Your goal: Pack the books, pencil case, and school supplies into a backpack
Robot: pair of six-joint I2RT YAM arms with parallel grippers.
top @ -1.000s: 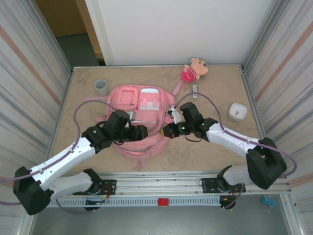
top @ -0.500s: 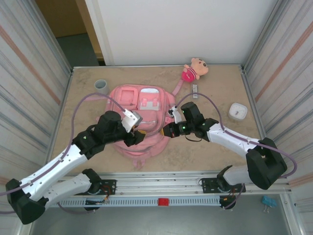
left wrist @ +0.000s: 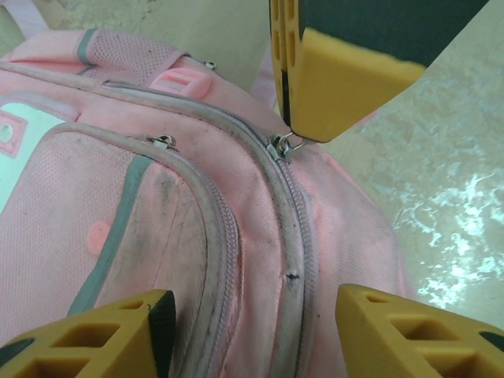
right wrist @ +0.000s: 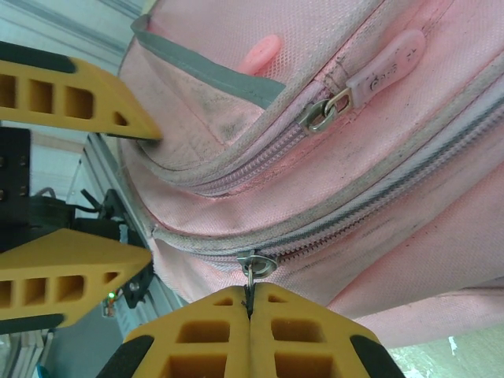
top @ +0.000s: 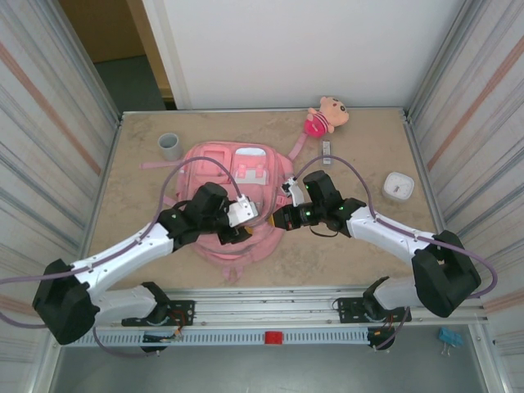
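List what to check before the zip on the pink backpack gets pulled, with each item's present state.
1. Right gripper shut on the zip pull: ok.
2. Left gripper open, jaws either side of the zip: ok.
3. Left fingers bracing the backpack: cannot tell.
4. Zip opened enough for packing: not ok, teeth closed on one side of the slider.

We see a large pink fabric backpack flat on the beige table, between a grey cup and a white rounded-square box.
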